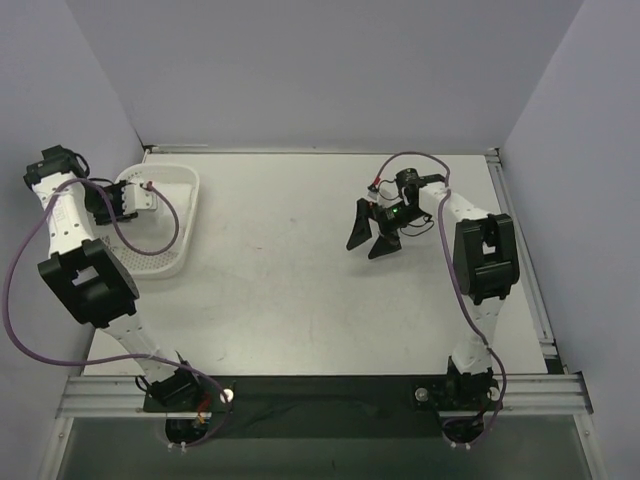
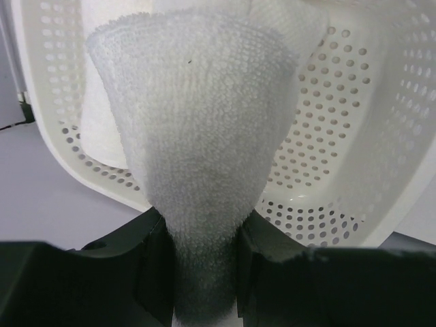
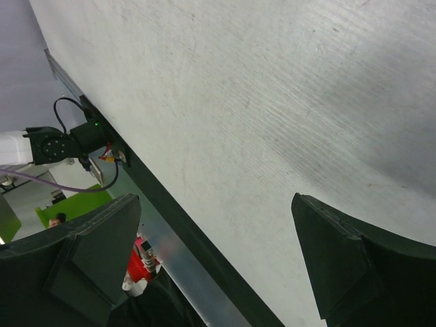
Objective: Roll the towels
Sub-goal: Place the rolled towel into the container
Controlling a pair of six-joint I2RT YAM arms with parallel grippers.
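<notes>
A white terry towel [image 2: 194,122] hangs bunched between the fingers of my left gripper [image 2: 203,272], which is shut on it. It is held just above the white perforated basket [image 2: 340,136]. In the top view the left gripper [image 1: 118,200] is over the basket [image 1: 188,215] at the table's far left. More white cloth [image 2: 289,24] lies in the basket behind the held towel. My right gripper [image 1: 366,245] is open and empty above the bare table at the right. Its jaws stand wide apart in the right wrist view [image 3: 212,204].
The white tabletop [image 1: 300,260] spreads between the arms. Grey walls close the back and both sides. A metal rail [image 1: 320,392] runs along the near edge with both arm bases on it. Purple cables loop off both arms.
</notes>
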